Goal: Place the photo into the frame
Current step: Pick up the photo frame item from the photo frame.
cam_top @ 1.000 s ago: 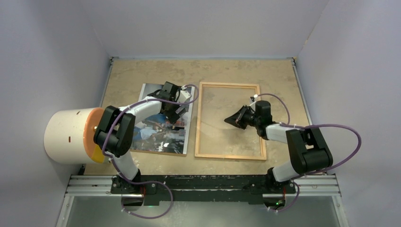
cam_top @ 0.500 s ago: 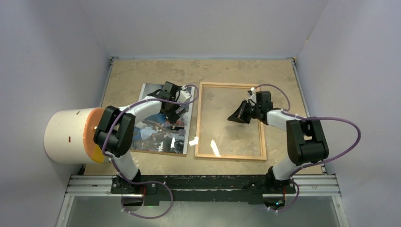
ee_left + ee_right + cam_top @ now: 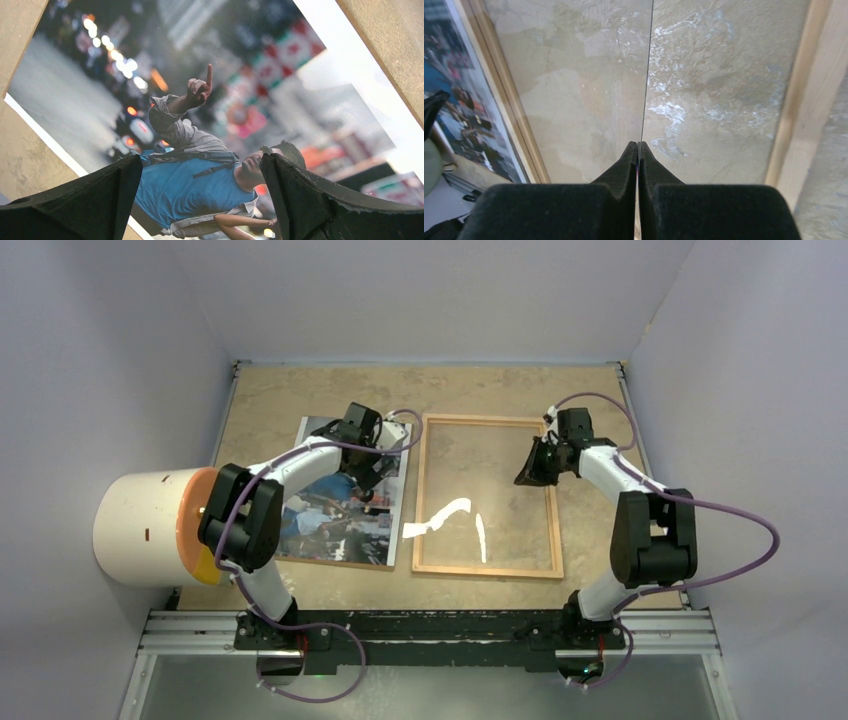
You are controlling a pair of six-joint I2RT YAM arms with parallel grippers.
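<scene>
Brightness: we see an evenly bright top view, with the pale lilac walls [image 3: 450, 300] and the tan mottled tabletop [image 3: 300, 390] lit softly from above.
Shadows: faint, soft-edged patches on the tabletop; nothing hard or long.
Glare: curved white streaks flare on the clear glass pane [image 3: 470, 480] of the light-wood frame [image 3: 487, 570], toward its near left corner. In the right wrist view the pane carries a patchy white sheen.
Left wrist focus: we find the glossy colour photo [image 3: 190, 185] fairly sharp at the blue-shirted figure. The black fingers [image 3: 75, 205] of the left gripper [image 3: 200, 160] are soft and dark.
Right wrist focus: the black fingers [image 3: 549, 210] of the right gripper [image 3: 638, 145] blur into dark blocks, and the frame moulding at the right is soft.
Distortion: the walls splay outward at the top view's edges.
</scene>
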